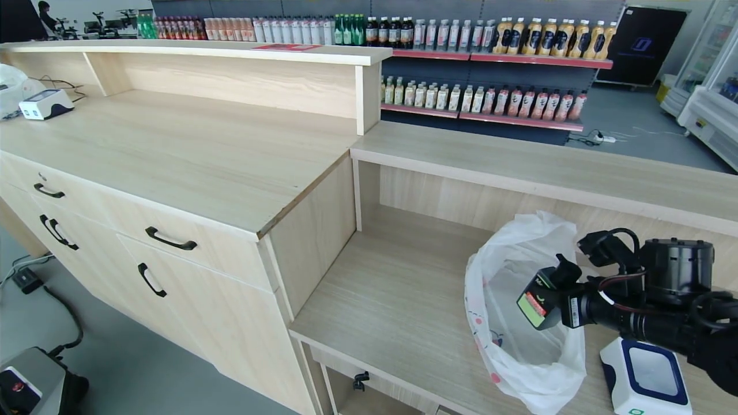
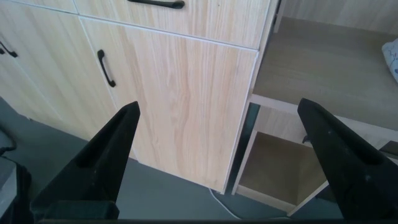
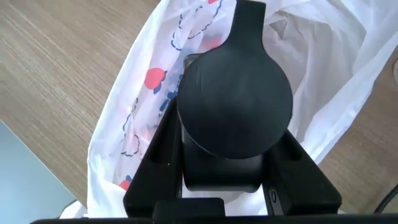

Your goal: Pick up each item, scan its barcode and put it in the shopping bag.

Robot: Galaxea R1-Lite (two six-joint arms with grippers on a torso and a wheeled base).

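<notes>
My right gripper (image 1: 554,286) is shut on a black item (image 1: 539,301) with a green and red label, holding it over the mouth of the white plastic shopping bag (image 1: 522,369). In the right wrist view the black item (image 3: 233,106) shows a round dark top between the gripper's fingers (image 3: 152,171), with the printed shopping bag (image 3: 140,99) open right beneath it. A white and blue barcode scanner (image 1: 646,374) sits on the low counter just right of the bag. My left gripper (image 2: 224,168) is open with nothing in it, facing the wooden cabinet door (image 2: 180,99) low down.
The bag stands on a low wooden counter (image 1: 392,294), walled by a taller counter (image 1: 173,150) with drawers on the left and a ledge (image 1: 536,167) behind. A small white device (image 1: 46,104) lies far left. Shelves of bottles (image 1: 478,69) stand in the background.
</notes>
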